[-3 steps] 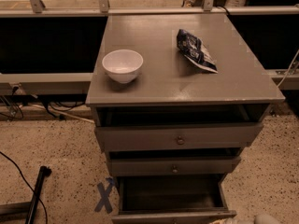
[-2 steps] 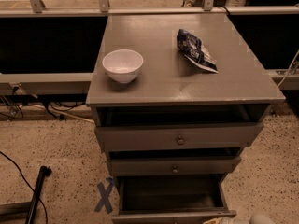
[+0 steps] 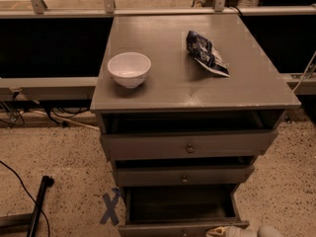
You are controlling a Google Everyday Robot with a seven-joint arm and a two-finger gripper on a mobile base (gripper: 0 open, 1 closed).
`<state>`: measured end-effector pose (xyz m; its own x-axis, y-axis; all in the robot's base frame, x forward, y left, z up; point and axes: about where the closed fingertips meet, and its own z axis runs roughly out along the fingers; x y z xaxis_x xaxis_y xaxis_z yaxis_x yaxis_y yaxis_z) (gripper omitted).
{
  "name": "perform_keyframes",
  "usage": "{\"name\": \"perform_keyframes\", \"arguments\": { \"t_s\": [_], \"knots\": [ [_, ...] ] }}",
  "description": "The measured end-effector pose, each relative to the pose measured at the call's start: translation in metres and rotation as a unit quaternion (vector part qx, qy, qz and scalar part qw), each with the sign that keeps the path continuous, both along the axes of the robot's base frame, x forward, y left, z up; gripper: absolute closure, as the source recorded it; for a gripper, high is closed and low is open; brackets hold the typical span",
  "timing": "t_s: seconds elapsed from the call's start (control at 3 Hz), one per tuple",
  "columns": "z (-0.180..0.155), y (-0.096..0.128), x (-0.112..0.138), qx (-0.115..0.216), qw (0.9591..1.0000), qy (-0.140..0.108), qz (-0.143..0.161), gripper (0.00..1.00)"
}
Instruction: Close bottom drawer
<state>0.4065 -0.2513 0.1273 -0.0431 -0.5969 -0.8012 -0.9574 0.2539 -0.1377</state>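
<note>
One pale claw [image 3: 223, 230] at bottom frame edge, right of centre, just beside flat wooden front of bottom drawer [image 3: 163, 228], pulled well out, dark inside; open or closed, cannot tell. Farther, smooth grey tabletop [image 3: 168, 85] bearing round white bowl [image 3: 129, 69], crinkled dark packet [image 3: 206, 53].

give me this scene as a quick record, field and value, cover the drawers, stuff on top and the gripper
bottom drawer: open, furthest out, dark inside
middle drawer: slightly out
top drawer: slightly out
cabinet top: white bowl left, dark snack bag right, apart
gripper: bottom edge of view, at the bottom drawer's front right corner
floor: blue X mark left of cabinet
</note>
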Motion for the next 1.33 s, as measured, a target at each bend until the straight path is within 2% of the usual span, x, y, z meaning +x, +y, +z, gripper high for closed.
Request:
{"name": "perform_keyframes", "arguments": {
  "t_s": [0.67, 1.33],
  "knots": [
    [-0.009, 0.013, 0.05, 0.043, 0.9986, -0.021, -0.021, 1.0],
    [-0.016, 0.03, 0.121, 0.071, 0.9957, -0.041, -0.043, 1.0]
  ]
}}
